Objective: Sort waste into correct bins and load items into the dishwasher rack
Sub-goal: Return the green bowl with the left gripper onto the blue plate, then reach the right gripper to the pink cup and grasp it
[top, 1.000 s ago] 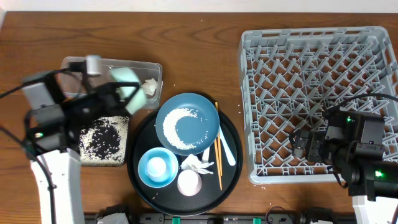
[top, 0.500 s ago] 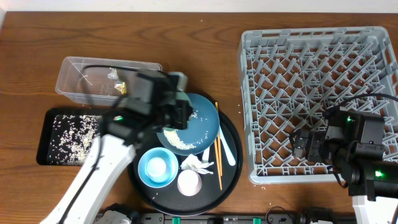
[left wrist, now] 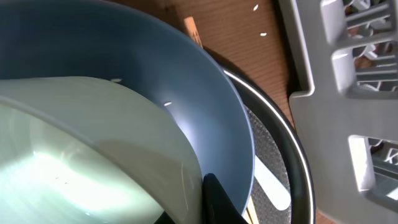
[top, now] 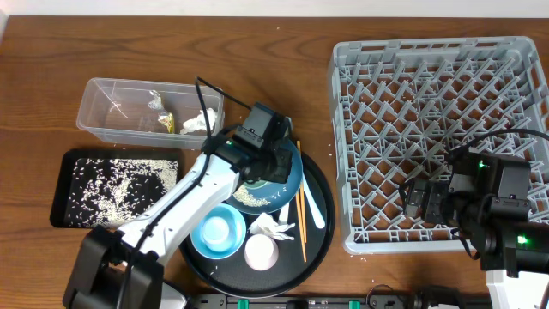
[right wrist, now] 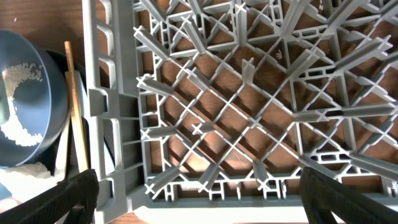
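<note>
Left end effector (top: 262, 168): clamped on the rim of the pale-green bowl (left wrist: 81, 155), with one black finger (left wrist: 214, 200) against its outer wall.
Bowl: smooth, glossy, sitting within the dark-blue dish (left wrist: 186, 87), which carries a crescent of white rice (top: 243, 197).
Left arm (top: 184, 202): stretched diagonally from the dish's lower left.
Right end effector (top: 419, 199): fingers wide apart, right of the dish, over the dishwasher rack (top: 446, 60).

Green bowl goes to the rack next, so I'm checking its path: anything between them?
Nothing tall: only chopsticks and a spoon lie flat on the round tray between the bowl and the rack.
</note>
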